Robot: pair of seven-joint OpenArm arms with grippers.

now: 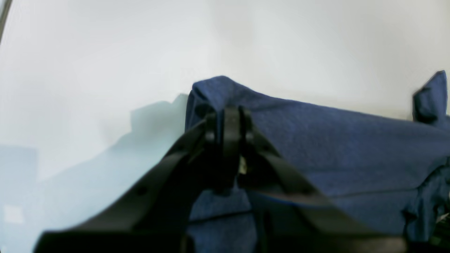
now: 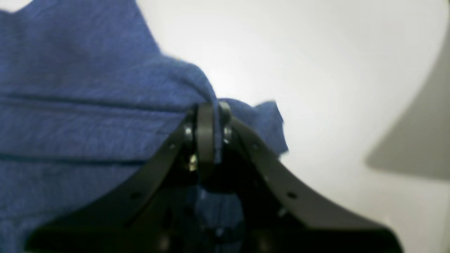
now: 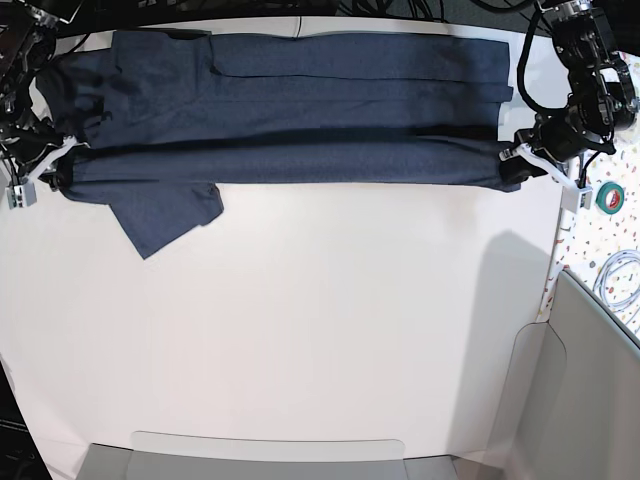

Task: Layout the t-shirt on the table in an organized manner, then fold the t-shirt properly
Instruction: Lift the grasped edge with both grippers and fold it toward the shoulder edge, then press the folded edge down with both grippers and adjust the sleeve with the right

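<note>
One t-shirt (image 3: 290, 110) | navy, stretched flat | sleeve (image 3: 165, 215) out | lettering apparently hidden

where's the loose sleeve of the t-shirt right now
In the base view the sleeve hangs off the t-shirt at the picture's left, onto the bare table, near the right end effector.

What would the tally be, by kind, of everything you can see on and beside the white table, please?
T-shirt: 1
Grippers, each shut on the shirt: 2, left gripper and right gripper
Roll of green tape: 1
Coil of white cable: 1
Total: 5
</note>
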